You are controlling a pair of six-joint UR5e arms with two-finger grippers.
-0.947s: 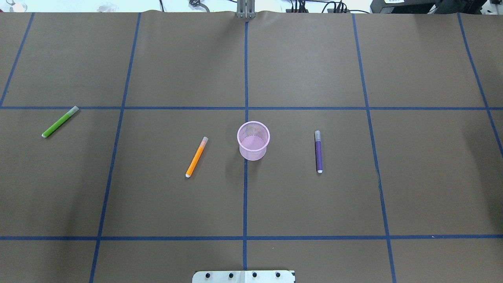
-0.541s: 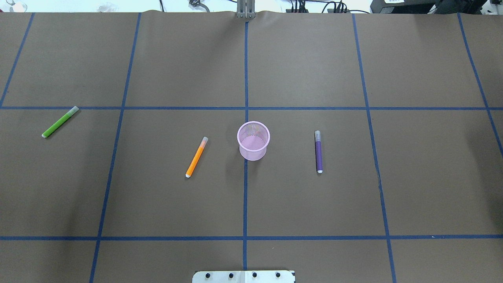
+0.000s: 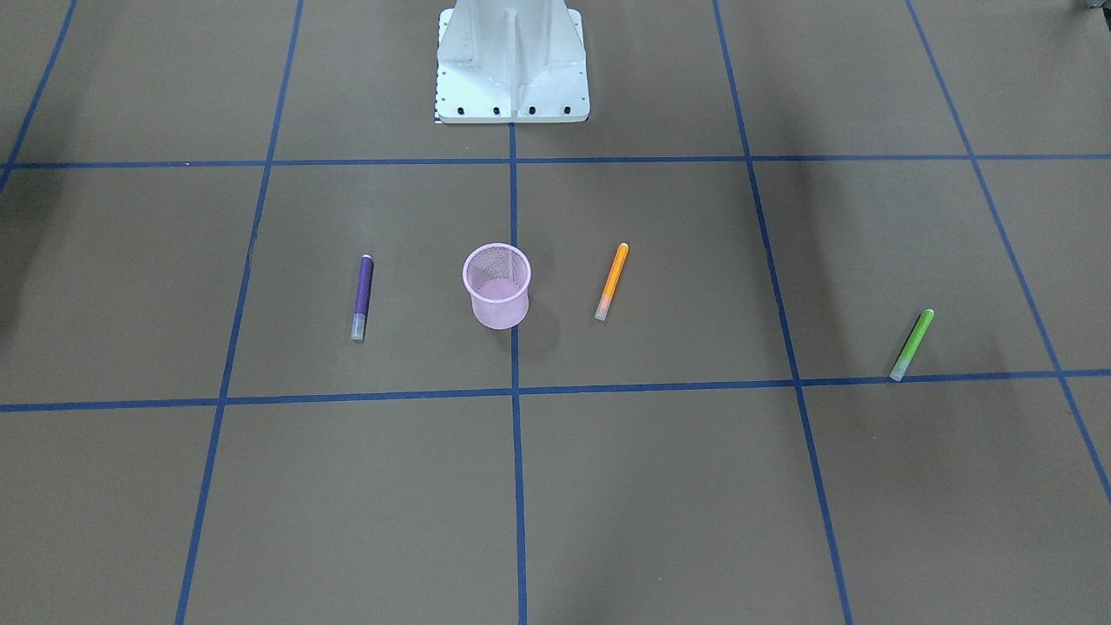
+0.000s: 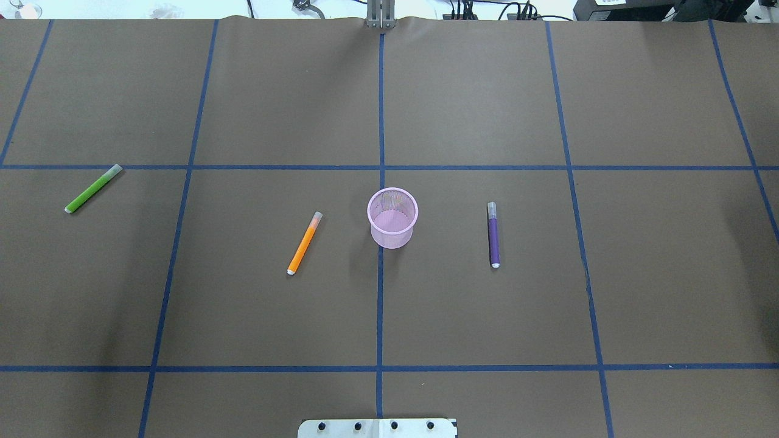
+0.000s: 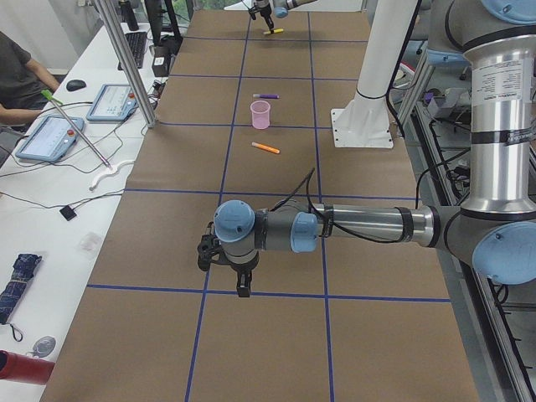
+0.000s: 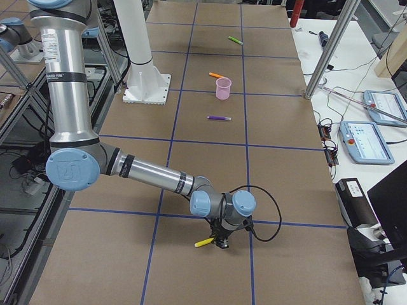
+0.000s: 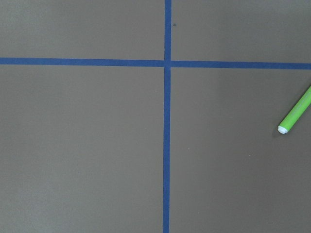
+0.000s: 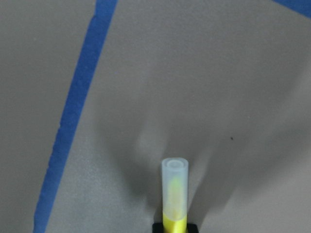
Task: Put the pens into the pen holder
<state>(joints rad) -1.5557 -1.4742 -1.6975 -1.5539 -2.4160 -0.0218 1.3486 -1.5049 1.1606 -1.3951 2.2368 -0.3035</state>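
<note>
The pink mesh pen holder [image 4: 392, 238] stands upright at the table's middle, also in the front view [image 3: 499, 312]. The orange pen [image 4: 303, 243] lies left of it and the purple pen [image 4: 493, 237] right of it. The green pen [image 4: 92, 189] lies far left and shows at the right edge of the left wrist view [image 7: 295, 116]. My left gripper [image 5: 244, 289] hangs high over the table near the green pen; I cannot tell its state. My right gripper [image 6: 220, 244] is low at the table's far right end, shut on the yellow pen [image 8: 174, 194], cap end pointing outwards.
The robot's white base [image 3: 512, 61] stands at the table's near edge. Blue tape lines cross the brown table cover. A side bench with tablets [image 5: 50, 138], a seated person and a metal post [image 5: 126, 59] runs along the far edge.
</note>
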